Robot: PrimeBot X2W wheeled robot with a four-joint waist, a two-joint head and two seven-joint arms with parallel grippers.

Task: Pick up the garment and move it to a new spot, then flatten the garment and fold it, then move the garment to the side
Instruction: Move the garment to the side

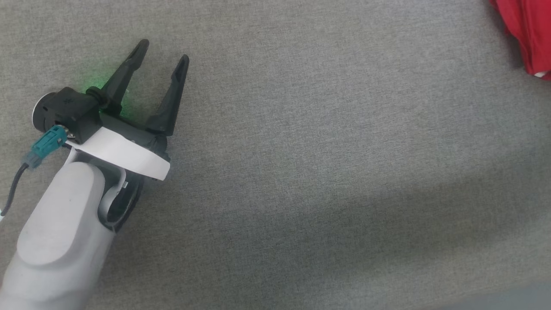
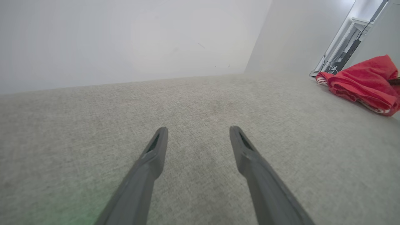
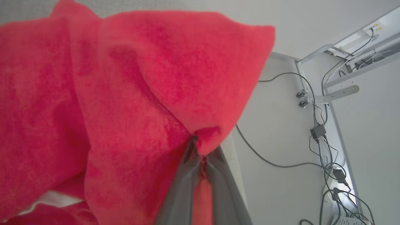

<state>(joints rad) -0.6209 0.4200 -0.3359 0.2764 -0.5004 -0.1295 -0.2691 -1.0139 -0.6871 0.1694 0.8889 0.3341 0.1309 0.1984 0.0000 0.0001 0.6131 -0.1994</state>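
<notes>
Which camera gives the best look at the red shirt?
The left wrist view: the garment shows nearly whole, a crumpled heap on the grey surface. The head view catches just a red corner at top right. The right wrist view is too close: red cloth pinched in the right pincer.

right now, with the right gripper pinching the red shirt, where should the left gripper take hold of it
Probably the rolled lower fold of the garment, the edge nearest the open left gripper. Come in low from the robot's left: it sits bunched there, and the right gripper pinches one fold of it.
</notes>
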